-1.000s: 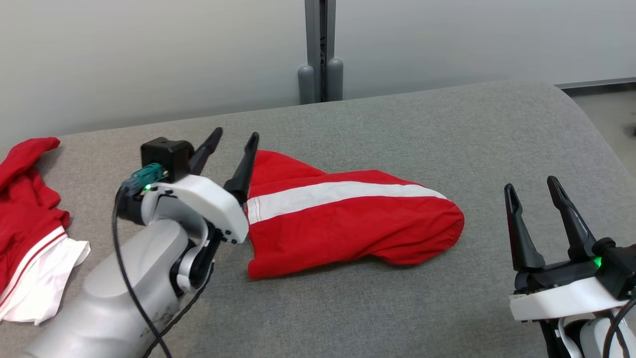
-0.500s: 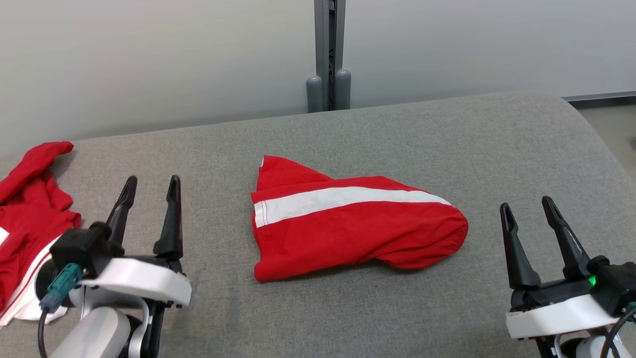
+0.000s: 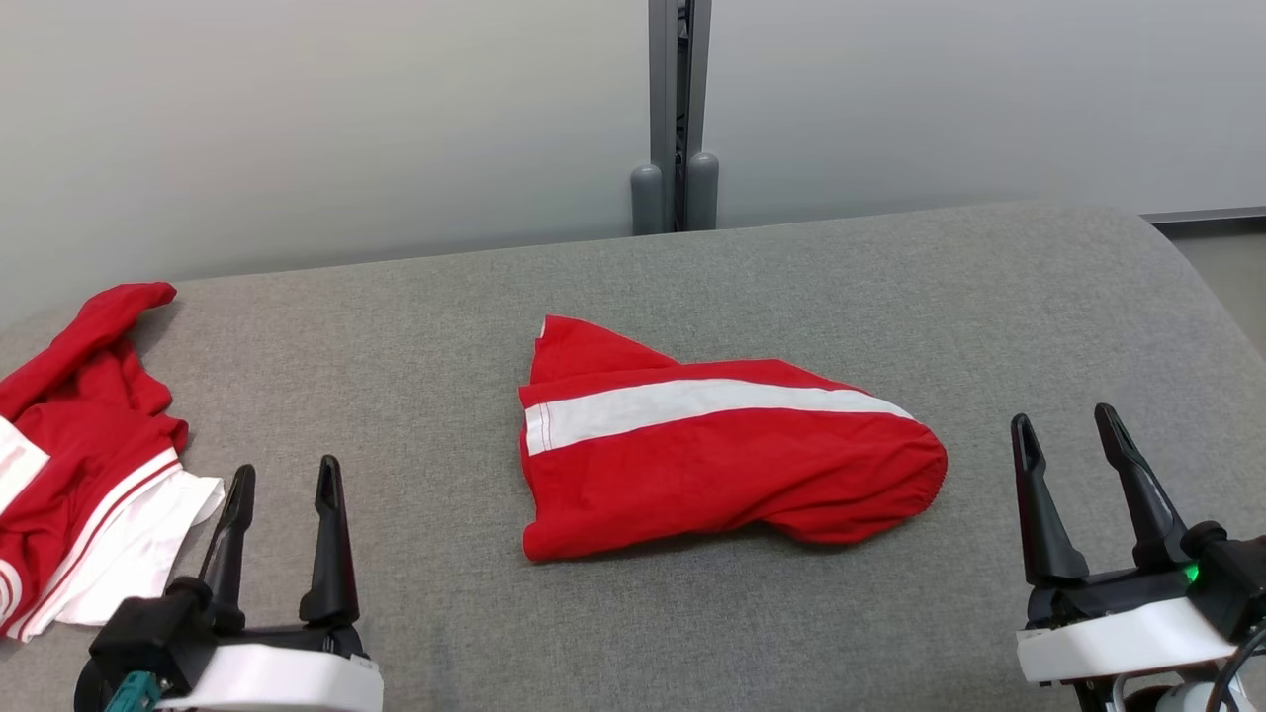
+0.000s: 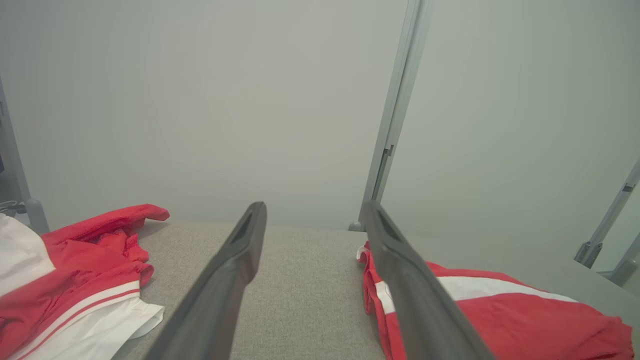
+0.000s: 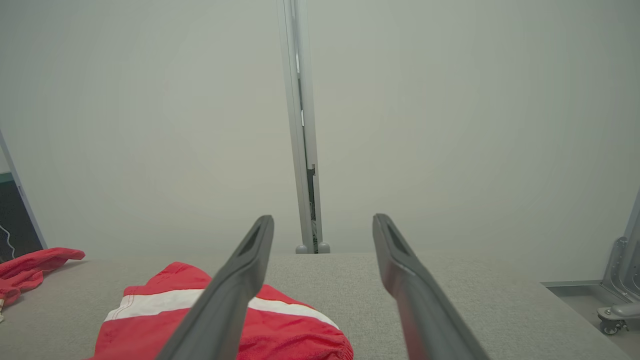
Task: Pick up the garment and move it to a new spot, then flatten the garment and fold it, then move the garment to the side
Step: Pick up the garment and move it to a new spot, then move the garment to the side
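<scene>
**Left arm back home, garment let go at mid-table**

Nearest to me, my left gripper point(image 3: 285, 473) sits at the near left edge and my right gripper point(image 3: 1065, 423) at the near right. Both have their jaws spread wide with nothing between the fingers. A second ago my left fingers were up against the left edge of the garment; that arm has since drawn back toward me and to the left, well apart from the cloth. My right gripper has hardly moved. My head has turned a little too, so the small shift in the whole scene is not the cloth moving.

Further out, the garment point(image 3: 722, 465) lies in the middle of the grey padded table point(image 3: 396, 326), between my two grippers. It is a compact red bundle with one white band point(image 3: 692, 400) across its top, and its outline looks the same as before.

At the far left lies a crumpled heap of red and white clothes point(image 3: 89, 465). Behind the table are the pale wall and a grey post point(image 3: 678, 99).

As I judge it, the fold is finished and released, so carrying the bundle to the side is what's left.
</scene>
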You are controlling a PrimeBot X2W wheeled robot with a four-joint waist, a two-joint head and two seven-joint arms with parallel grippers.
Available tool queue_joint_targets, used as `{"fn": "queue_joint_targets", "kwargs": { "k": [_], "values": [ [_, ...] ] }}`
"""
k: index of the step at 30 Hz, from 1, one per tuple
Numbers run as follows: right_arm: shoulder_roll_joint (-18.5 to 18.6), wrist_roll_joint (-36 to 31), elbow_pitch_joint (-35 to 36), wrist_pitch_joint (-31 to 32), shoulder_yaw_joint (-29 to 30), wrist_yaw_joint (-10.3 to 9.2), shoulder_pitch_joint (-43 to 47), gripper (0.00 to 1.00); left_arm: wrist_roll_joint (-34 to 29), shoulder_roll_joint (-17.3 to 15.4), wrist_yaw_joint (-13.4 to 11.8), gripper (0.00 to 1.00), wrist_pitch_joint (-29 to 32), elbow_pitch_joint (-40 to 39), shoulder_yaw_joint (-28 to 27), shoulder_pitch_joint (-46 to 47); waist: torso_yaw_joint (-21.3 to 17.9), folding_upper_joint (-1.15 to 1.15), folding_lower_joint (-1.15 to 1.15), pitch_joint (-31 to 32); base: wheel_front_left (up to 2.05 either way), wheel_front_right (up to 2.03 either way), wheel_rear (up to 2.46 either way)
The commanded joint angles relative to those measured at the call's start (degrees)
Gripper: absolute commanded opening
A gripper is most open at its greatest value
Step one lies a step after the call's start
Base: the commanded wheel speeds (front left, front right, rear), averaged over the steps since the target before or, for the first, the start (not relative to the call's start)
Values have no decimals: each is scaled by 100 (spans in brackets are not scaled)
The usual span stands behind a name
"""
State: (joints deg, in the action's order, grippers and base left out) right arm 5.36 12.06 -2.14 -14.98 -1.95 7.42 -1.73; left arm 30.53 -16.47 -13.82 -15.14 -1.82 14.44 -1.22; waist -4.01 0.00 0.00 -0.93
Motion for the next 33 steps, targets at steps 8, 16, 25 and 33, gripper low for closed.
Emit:
{"fn": "queue_joint_targets", "kwargs": {
  "k": [8,16,25,33],
  "values": [
    [31,20,41,-18,-52,13,147,100,-562,556,361,100,-12,48,-498,-530,2,0,0,83,0,0,0],
    [47,63,13,-19,-60,13,213,100,-866,858,637,100,-13,144,-759,-650,30,0,0,68,0,0,0],
    [24,63,-15,-19,-102,13,166,100,-983,991,835,100,-13,337,-854,-531,64,0,0,71,0,0,0],
    [43,90,-51,-19,-129,12,159,100,-1006,1076,922,100,-13,408,-865,-468,69,0,0,89,0,0,0]
  ]
}}
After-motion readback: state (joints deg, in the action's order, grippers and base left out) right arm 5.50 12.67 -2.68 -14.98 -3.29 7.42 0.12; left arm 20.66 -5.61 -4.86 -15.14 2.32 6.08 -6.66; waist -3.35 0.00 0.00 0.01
